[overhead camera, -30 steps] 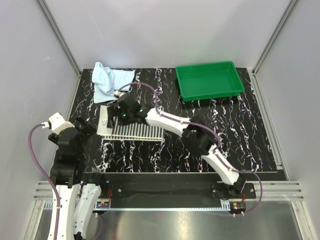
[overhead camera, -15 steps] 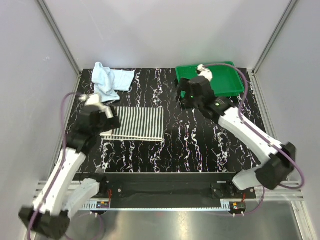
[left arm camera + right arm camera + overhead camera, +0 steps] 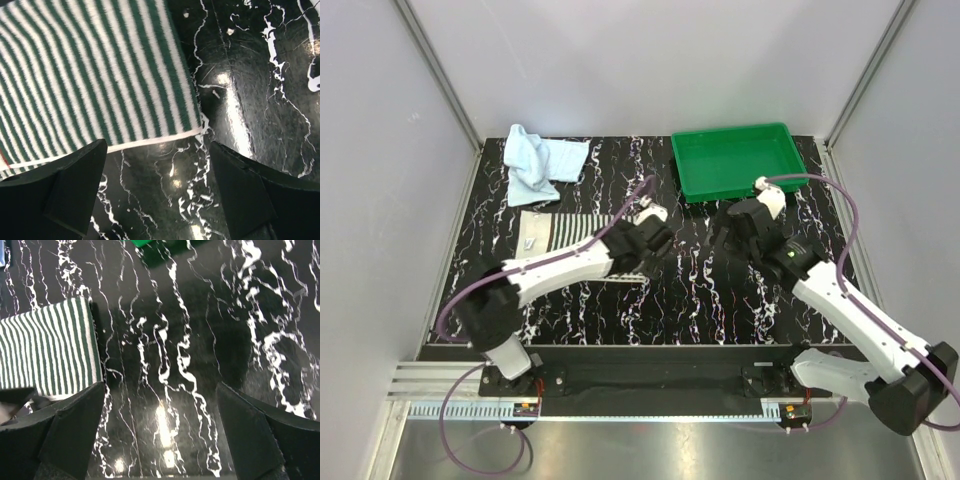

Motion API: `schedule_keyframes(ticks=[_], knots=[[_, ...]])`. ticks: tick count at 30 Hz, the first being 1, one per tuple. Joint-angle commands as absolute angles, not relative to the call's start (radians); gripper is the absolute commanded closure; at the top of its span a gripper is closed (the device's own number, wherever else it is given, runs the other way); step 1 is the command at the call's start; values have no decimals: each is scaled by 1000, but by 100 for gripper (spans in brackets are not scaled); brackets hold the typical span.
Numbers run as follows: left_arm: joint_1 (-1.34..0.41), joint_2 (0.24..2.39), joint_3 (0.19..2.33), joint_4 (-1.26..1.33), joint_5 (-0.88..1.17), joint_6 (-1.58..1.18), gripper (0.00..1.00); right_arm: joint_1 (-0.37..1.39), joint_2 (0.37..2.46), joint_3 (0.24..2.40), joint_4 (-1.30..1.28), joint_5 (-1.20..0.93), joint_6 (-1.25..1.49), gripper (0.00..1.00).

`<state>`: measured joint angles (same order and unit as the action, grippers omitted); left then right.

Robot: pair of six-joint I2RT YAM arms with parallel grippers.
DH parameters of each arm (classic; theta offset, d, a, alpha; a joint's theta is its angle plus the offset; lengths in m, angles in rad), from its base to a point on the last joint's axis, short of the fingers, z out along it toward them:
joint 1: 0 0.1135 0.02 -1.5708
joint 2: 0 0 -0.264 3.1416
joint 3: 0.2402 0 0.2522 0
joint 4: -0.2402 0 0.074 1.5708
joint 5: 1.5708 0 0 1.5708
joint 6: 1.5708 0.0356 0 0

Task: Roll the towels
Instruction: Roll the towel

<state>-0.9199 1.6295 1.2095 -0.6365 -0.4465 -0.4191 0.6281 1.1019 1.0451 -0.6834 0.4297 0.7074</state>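
The striped towel [image 3: 560, 235] lay flat on the counter [image 3: 680, 290]; its near right corner sat just below your left end effector [image 3: 159, 165], between the two fingertips, with the rest of the cloth [image 3: 90, 75] spreading away to that end effector's left; the jaws stood wide and held nothing. Your right end effector [image 3: 160, 395] was equally wide and empty over bare counter, with the striped edge [image 3: 47, 352] just off to its left and the green tray [image 3: 740, 160] just beyond it. The blue towel [image 3: 542, 160] lay crumpled well apart from both, past the far left corner of the striped one.

I judged both towels light, soft and limp; a thin cloth like this would probably slide on the glossy counter rather than curl, and a pinch at one corner alone would likely drag it askew; you would do better to take the short right edge, one end effector near each corner, and turn it over evenly.

Half a second before, your left end effector had been at the opposite, left end of the striped towel, and your right had hung over the tray; since then the left had crossed to the right edge and the right had drawn back off the tray; neither towel appeared to have shifted.
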Motion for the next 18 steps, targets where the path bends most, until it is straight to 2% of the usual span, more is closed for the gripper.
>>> schedule_keyframes(ticks=[1, 11, 15, 18], knots=[[-948, 1712, 1313, -637, -541, -422, 11, 626, 1020, 996, -699, 469, 778, 0], [-973, 1870, 1309, -591, -548, -463, 13, 624, 934, 930, -749, 473, 802, 0], [-973, 1888, 1286, -543, -537, -471, 23, 624, 913, 905, -750, 456, 816, 0], [-973, 1907, 1287, -525, -535, -471, 27, 624, 897, 891, -759, 453, 819, 0]])
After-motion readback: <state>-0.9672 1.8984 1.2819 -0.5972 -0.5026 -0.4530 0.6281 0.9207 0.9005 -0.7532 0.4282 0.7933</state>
